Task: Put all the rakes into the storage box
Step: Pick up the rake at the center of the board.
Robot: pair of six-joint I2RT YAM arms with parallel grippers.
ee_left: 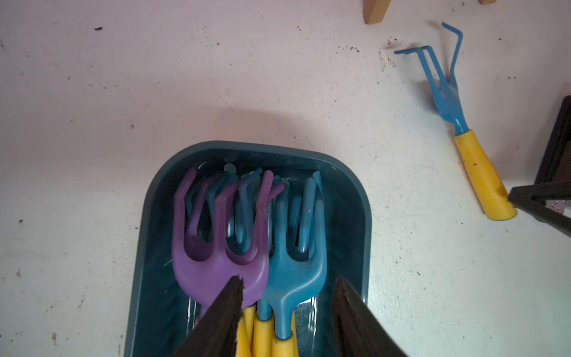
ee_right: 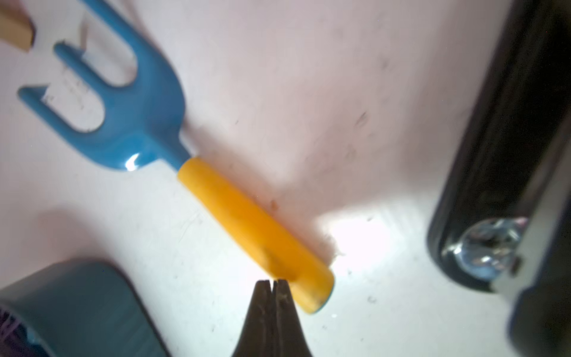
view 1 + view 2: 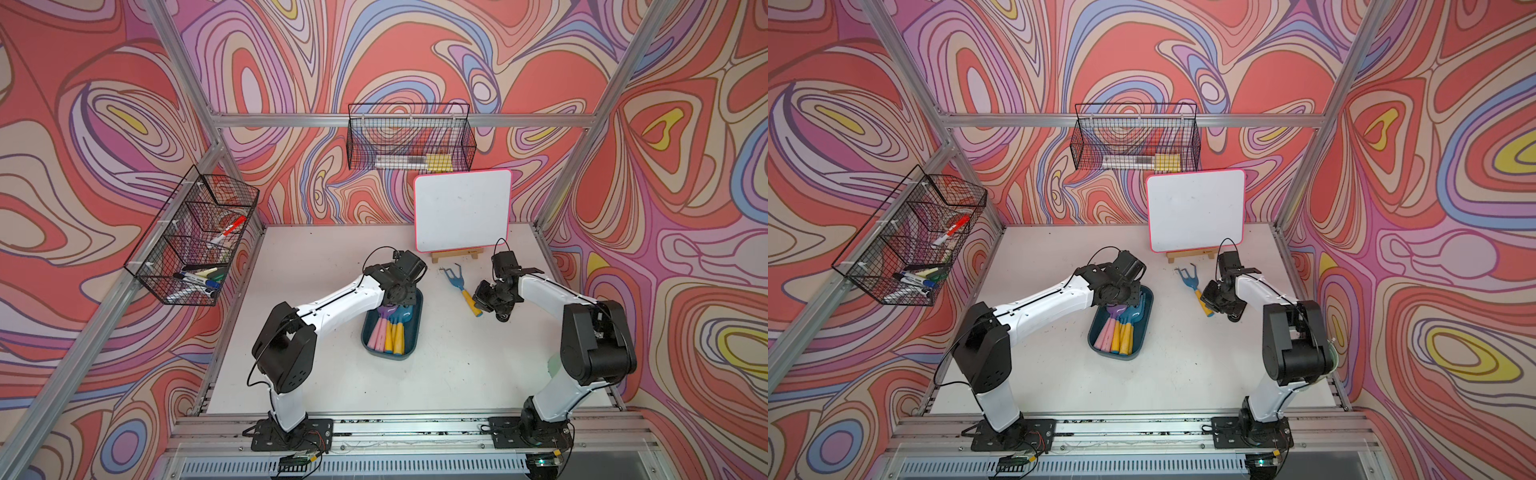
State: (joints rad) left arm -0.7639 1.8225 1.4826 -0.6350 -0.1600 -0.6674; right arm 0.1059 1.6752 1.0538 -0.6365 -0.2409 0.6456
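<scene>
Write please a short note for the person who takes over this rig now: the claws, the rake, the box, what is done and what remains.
The left claw is open and empty, above the storage box.
The right claw is shut and empty, its tip by the end of the yellow handle of the rake; contact cannot be told.
The rake lies flat on the table, outside the box, on the right arm's side.
Done: several other rakes lie in the box.
Left: grasp this rake, carry it to the box, release it.
</scene>
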